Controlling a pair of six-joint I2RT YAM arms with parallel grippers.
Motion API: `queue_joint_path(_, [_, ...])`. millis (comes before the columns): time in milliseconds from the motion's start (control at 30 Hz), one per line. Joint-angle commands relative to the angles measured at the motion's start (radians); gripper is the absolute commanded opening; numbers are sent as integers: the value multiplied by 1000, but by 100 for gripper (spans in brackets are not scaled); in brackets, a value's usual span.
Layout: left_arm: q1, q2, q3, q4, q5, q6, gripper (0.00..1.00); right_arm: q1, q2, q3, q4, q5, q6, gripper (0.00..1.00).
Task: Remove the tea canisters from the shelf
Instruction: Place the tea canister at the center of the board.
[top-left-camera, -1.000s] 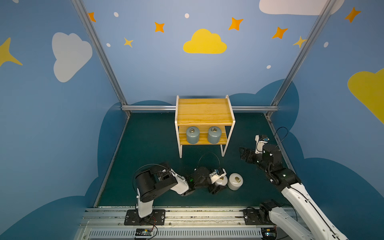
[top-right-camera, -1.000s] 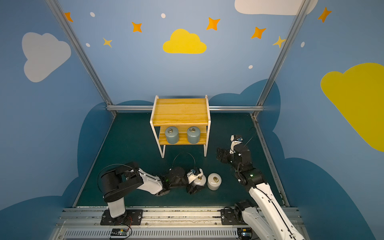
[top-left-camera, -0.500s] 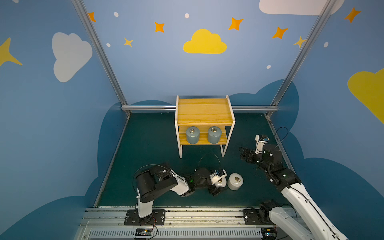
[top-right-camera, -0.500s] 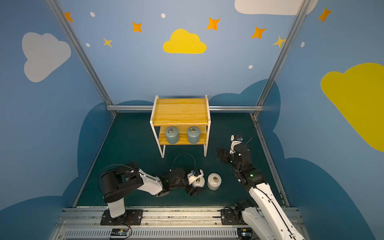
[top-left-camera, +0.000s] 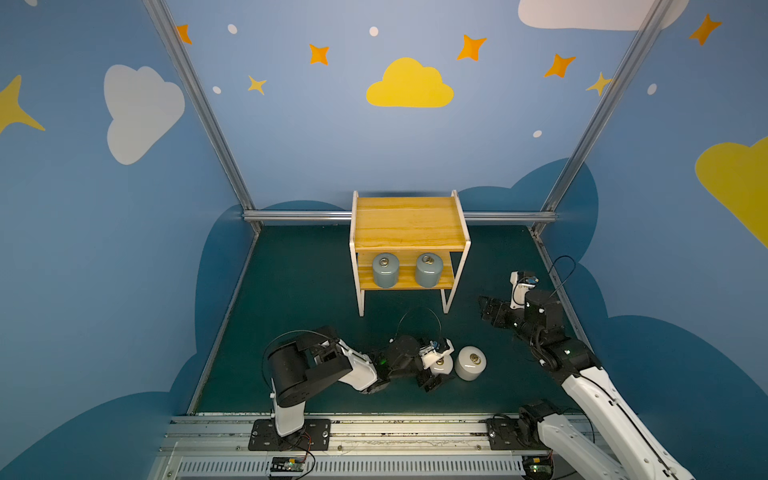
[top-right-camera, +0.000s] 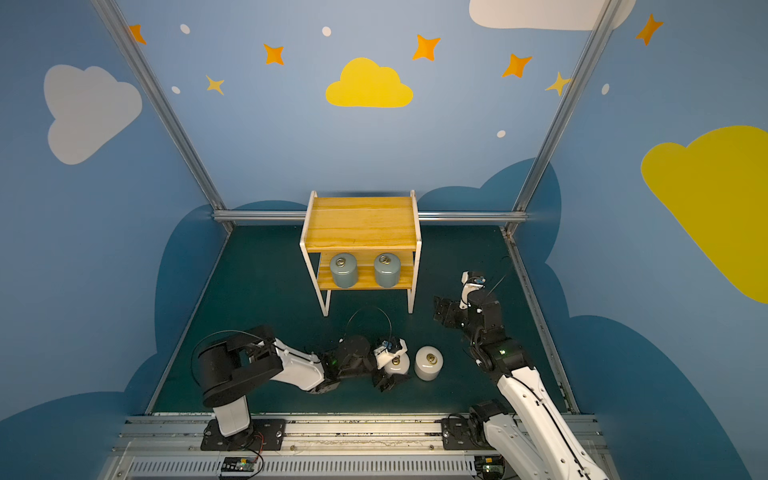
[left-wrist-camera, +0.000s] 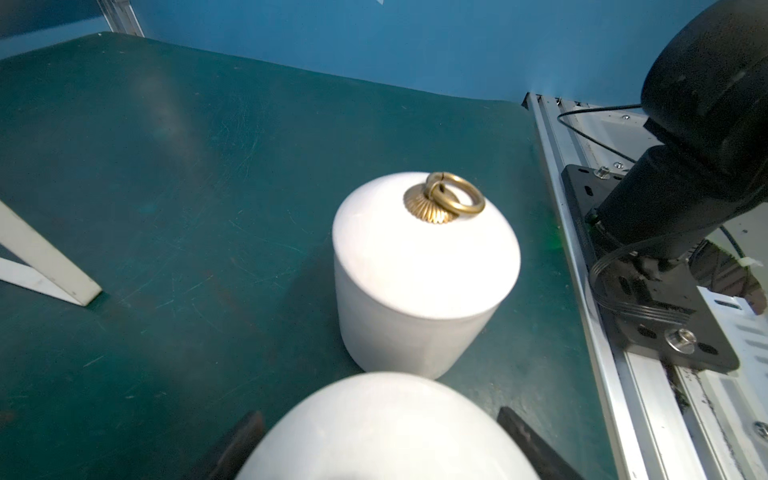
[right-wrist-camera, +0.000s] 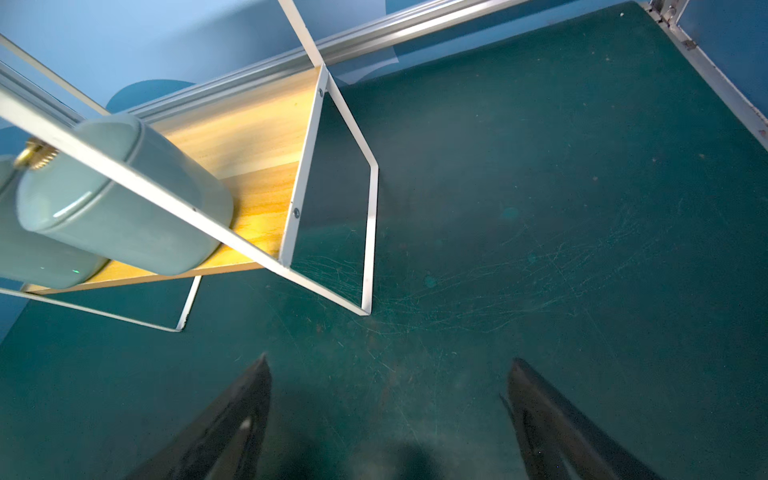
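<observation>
Tea canister (left-wrist-camera: 386, 428), white, sits between the fingers (left-wrist-camera: 243, 436) of our left gripper (top-left-camera: 438, 366); we cannot tell whether they grip it. Just beyond stands another white jar (left-wrist-camera: 424, 282). Our right gripper (right-wrist-camera: 390, 360) gapes empty; beyond, two grey-blue jars (top-left-camera: 385, 271) (top-left-camera: 429, 270) on the lower board of the shelf (top-left-camera: 409, 224).

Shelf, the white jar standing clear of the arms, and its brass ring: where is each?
shelf (top-left-camera: 409, 224): in a top view, middle of the upper wooden board.
white tea canister (top-left-camera: 467, 372): in a top view, its side wall.
brass ring handle (left-wrist-camera: 419, 205): left wrist view, its fluted base.
</observation>
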Motion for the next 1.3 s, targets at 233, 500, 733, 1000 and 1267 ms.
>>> queue_joint_path(233, [-2, -24, 4, -49, -9, 24, 89, -5, -5, -11, 20, -18, 1, 91])
queue_joint_path(500, [-2, -31, 26, -80, -4, 22, 90, -4, -1, -4, 17, -18, -3, 91])
queue_joint_path(733, [-2, -64, 31, -117, -17, 38, 92, -5, 1, 8, 9, -24, -11, 91])
queue_joint_path(1000, [-2, -114, 48, -172, -27, 45, 94, -4, 17, 46, -9, -54, -36, 91])
queue_joint_path(1267, [-2, -209, 88, -272, -49, 53, 94, 41, 21, 76, -55, -74, -65, 91])
